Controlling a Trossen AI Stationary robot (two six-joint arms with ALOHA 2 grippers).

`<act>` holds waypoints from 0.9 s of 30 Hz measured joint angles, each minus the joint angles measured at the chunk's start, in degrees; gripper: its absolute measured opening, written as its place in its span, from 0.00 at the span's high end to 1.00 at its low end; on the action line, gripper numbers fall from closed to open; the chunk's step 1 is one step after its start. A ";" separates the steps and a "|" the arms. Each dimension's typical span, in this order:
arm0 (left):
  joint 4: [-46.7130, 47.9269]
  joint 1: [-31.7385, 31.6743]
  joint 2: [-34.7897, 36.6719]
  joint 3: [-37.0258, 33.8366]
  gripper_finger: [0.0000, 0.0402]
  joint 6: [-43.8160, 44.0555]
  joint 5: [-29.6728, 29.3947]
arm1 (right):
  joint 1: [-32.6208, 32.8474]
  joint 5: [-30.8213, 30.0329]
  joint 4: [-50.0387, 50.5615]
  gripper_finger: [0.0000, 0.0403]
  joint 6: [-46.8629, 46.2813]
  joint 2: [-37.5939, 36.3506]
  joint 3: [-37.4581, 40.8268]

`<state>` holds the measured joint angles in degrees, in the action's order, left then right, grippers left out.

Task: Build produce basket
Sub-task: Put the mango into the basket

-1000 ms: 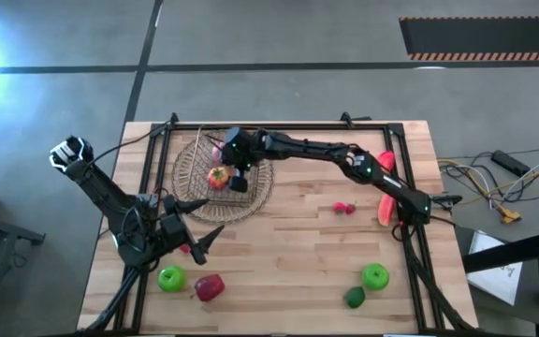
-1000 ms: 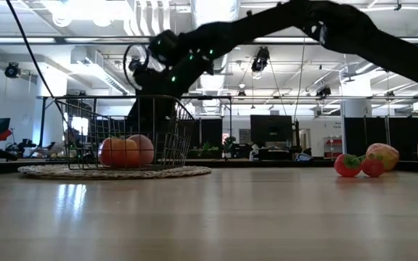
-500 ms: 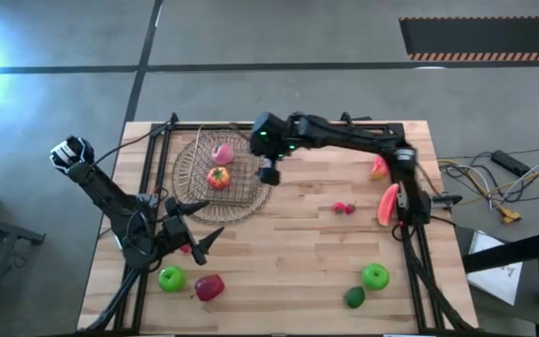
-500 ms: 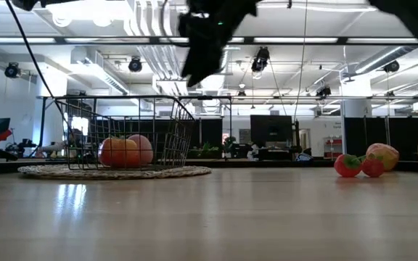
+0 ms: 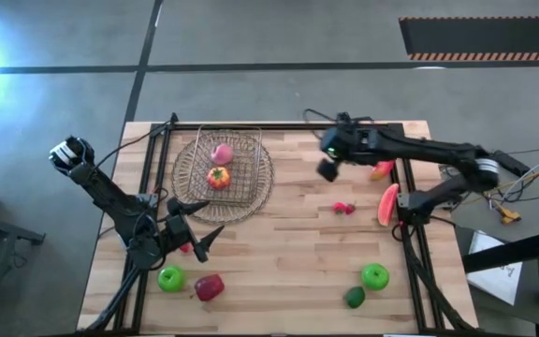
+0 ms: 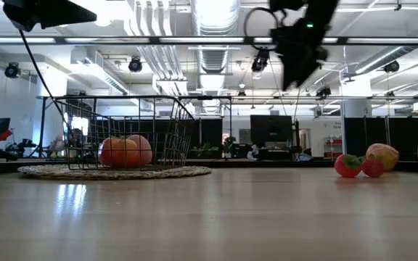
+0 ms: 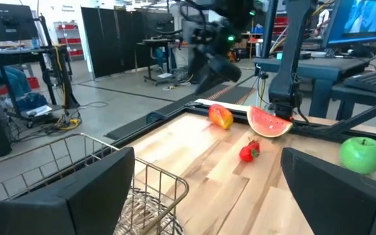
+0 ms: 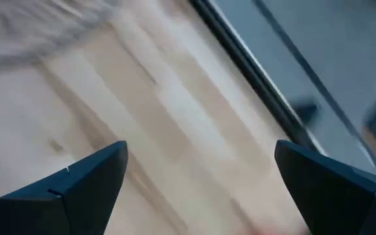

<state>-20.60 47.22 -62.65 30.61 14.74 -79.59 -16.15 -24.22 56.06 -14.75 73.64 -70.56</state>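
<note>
- Nearest the front edge of the table lie a green apple and a red apple side by side on the left, and a second green apple with a dark green piece just beside it on the right.
- The left gripper hangs high over the left part of the table, just behind the first green apple and the red apple, its fingers spread wide and holding nothing.
- Near the middle right, tiny red berries rest on the bare wood, with a red watermelon slice close by at the right frame rail.
- A peach-coloured fruit lies a little farther back, near the right rail.
- The right gripper hangs in the air above the back right part of the table, well clear of the surface in the low view; its fingers stand apart and empty.
- The right gripper is between the basket and the peach-coloured fruit, touching neither.
- At the back left stands the basket, upright on a round woven mat.
- Inside the basket sit an orange tomato and a pink peach, close together; the low view shows them resting on the basket's floor behind the wire grid.
- Beyond the table the low view shows an open hall with ceiling lights and dark screens.
</note>
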 joint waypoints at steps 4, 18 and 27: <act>-0.16 -0.34 -0.02 -0.95 0.08 0.04 -0.04 | -3.04 0.55 5.46 0.06 -9.51 -5.96 6.91; -1.62 -1.86 -0.02 -1.96 0.08 -0.02 -0.22 | -28.07 6.85 9.55 0.06 -15.62 -0.22 17.02; -1.51 -1.86 -0.02 -1.96 0.08 0.04 -0.20 | -33.96 10.20 10.77 0.06 -17.23 5.25 16.56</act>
<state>-22.11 45.36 -62.67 28.64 14.79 -79.79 -50.11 -14.02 66.83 -31.99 78.89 -54.00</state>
